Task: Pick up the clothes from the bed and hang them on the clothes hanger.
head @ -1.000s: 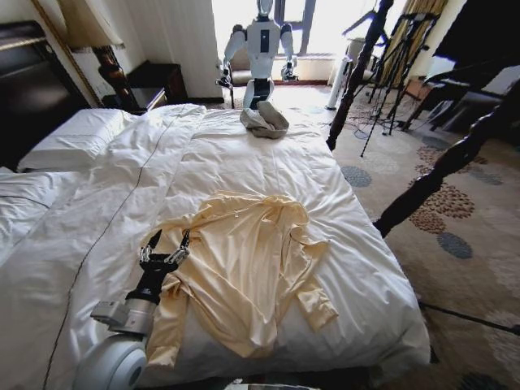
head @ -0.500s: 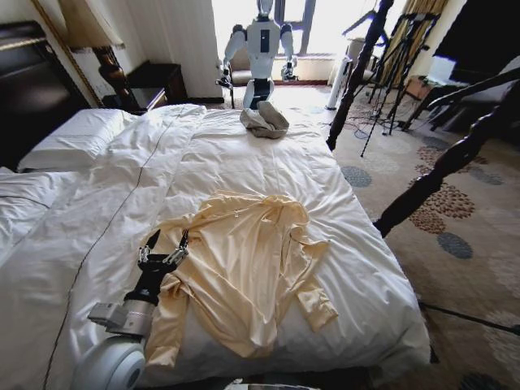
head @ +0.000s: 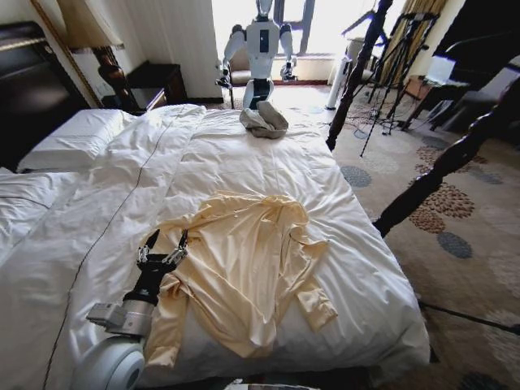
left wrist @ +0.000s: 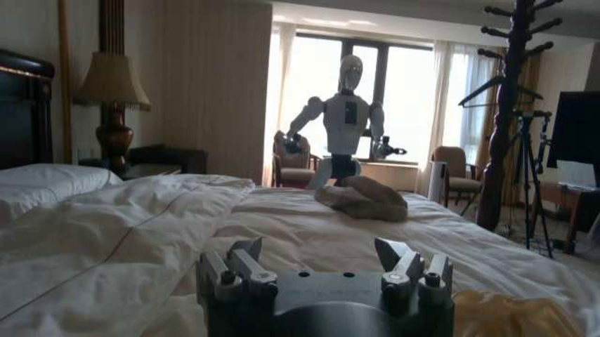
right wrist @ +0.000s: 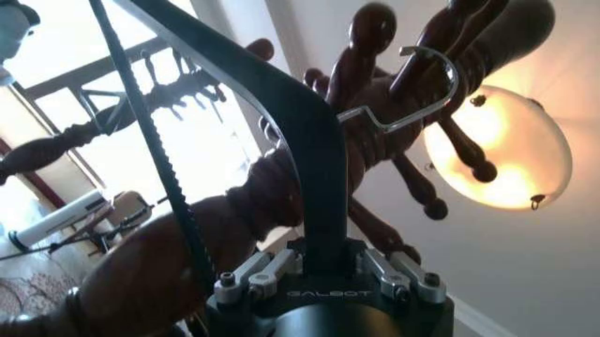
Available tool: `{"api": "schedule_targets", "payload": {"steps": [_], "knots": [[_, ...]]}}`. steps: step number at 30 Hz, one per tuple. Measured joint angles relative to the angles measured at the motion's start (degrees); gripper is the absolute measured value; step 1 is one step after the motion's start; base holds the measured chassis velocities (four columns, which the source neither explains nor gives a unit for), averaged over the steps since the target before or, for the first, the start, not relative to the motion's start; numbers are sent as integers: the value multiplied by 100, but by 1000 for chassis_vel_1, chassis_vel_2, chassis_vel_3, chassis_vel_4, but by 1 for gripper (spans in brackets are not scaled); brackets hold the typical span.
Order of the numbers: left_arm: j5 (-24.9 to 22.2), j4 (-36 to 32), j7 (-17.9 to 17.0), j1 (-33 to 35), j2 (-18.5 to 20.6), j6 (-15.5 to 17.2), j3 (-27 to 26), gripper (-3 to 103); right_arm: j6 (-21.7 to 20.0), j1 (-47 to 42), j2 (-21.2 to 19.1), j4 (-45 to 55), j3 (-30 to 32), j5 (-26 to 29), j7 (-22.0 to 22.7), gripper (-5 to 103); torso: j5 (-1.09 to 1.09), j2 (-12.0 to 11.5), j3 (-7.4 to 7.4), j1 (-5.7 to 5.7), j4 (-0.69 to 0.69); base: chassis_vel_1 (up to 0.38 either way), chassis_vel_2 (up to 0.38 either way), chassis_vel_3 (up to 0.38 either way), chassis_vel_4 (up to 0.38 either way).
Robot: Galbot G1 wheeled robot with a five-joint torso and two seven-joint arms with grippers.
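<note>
Little has moved since the earlier frames: the left gripper is seen a touch lower and nearer the sleeve than a second ago, while the pale yellow long-sleeved hooded top lies unchanged.

Step in hand, as judged: the approach for the pick-up. The top is spread flat on the puffy white duvet of the large double bed, near the foot, and nothing of it is lifted yet. The hanging part has not been started on the garment side.

Left gripper: fingers are held apart, pointing up the bed, set just beside the top's left sleeve and shoulder, low over the duvet. Contact with the cloth cannot be confirmed. In the left wrist view the spread fingers are seen with nothing between them, and a corner of yellow cloth is noted just beside.

Right gripper: raised well away from the bed, clamped on the black arm of a clothes hanger whose metal hook is seen against a dark turned-wood coat stand.

Next move, as judged: a small shift toward the garment and a descent onto the shoulder fabric are called for, then a closing pinch deep enough to gather the thin cloth without taking up the duvet beneath.
</note>
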Motion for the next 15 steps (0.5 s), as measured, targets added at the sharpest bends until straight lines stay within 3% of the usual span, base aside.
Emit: {"api": "schedule_targets", "payload": {"steps": [2,3,6,11,15], "knots": [[-34,11,-13,0,17,14,-53,82,138,-436,-20,492,415,538,-38,19,0,0,-1,-1,0,0,0,0,0],[-34,11,-13,0,17,14,-53,82,138,-436,-20,492,415,538,-38,19,0,0,-1,-1,0,0,0,0,0],[-60,71,-28,-7,59,35,-84,82,331,-1216,-15,1293,1272,1424,-174,19,-2,0,-1,-1,-1,0,0,0,0],[-62,127,-28,2,101,44,-87,82,397,-1694,60,1799,1677,1871,-198,19,1,1,-1,-1,0,0,0,0,0],[-89,212,-34,-28,164,54,-111,82,539,-2165,151,2423,1804,2470,-460,19,2,1,-1,-1,-1,0,0,0,0]]}}
